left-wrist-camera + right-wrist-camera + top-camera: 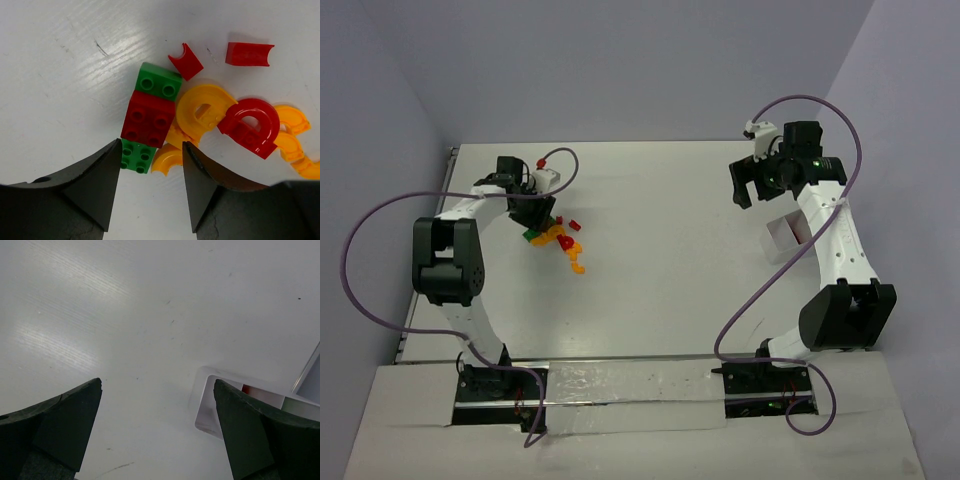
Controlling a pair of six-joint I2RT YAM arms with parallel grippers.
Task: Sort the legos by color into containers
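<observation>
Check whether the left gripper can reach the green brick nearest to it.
Probably yes: the left gripper stands open with that green brick between its fingers and nothing over it. An orange arch piece lies in the same gap and a red brick abuts it, so either might get caught.

We see a white table [660,250] bearing a lego pile [562,243] far left and containers [783,238] at right.

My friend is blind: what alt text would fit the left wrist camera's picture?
The left gripper shows two dark fingers at the bottom edge, apart, at a heap of legos on a white table. A red brick sits between two green bricks; yellow arches, a red arch and two small red curved pieces lie to their right.
</observation>
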